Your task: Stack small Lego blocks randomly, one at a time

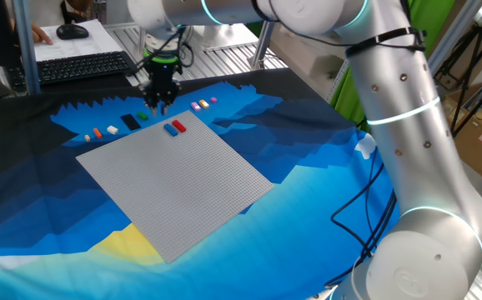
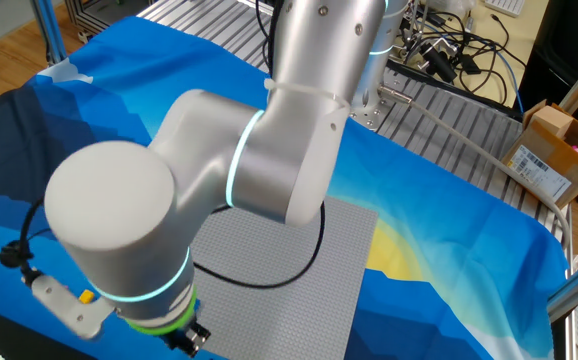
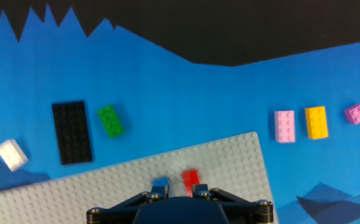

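Note:
My gripper (image 1: 159, 107) hangs over the back corner of the grey baseplate (image 1: 174, 187). A red block (image 1: 179, 126) and a blue block (image 1: 172, 130) sit side by side on that corner. In the hand view they are the red block (image 3: 190, 178) and the blue block (image 3: 161, 184), just ahead of my gripper (image 3: 175, 194). Its jaws stand a little apart with nothing between them. Loose blocks lie on the cloth behind the plate: green (image 3: 111, 121), white (image 3: 11, 154), pink (image 3: 284, 126), yellow (image 3: 316, 122) and a small pink one (image 3: 356, 114).
A black flat plate (image 3: 72, 132) lies beside the green block. Orange (image 1: 97, 132) and yellow (image 1: 88, 137) blocks lie further left. A keyboard (image 1: 82, 67) is behind the cloth. In the other fixed view my arm hides part of the baseplate (image 2: 344, 260).

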`<state>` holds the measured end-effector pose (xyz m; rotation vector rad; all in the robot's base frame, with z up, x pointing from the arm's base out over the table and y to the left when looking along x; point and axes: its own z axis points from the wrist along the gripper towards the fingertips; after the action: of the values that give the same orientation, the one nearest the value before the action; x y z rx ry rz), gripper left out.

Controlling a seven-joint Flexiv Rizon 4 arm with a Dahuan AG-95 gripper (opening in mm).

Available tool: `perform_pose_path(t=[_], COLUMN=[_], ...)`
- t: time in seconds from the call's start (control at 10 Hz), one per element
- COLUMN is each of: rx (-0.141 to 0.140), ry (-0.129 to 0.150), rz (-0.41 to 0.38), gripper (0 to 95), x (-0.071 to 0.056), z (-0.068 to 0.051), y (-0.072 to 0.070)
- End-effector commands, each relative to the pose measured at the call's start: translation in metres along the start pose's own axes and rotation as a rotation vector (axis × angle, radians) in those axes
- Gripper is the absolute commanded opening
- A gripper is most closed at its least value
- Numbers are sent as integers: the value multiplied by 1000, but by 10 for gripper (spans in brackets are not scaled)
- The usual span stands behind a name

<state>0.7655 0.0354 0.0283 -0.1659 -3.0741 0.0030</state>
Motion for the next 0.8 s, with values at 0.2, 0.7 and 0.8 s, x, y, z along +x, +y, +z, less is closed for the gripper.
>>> perform_pose_path(t=[0.2, 0.7, 0.8], rx=[4, 2, 2], ry=[1, -5, -8], rz=[43, 82, 84], gripper=[380, 380, 380], x=[-7, -5, -5], z=[1, 5, 6], y=[6, 15, 20])
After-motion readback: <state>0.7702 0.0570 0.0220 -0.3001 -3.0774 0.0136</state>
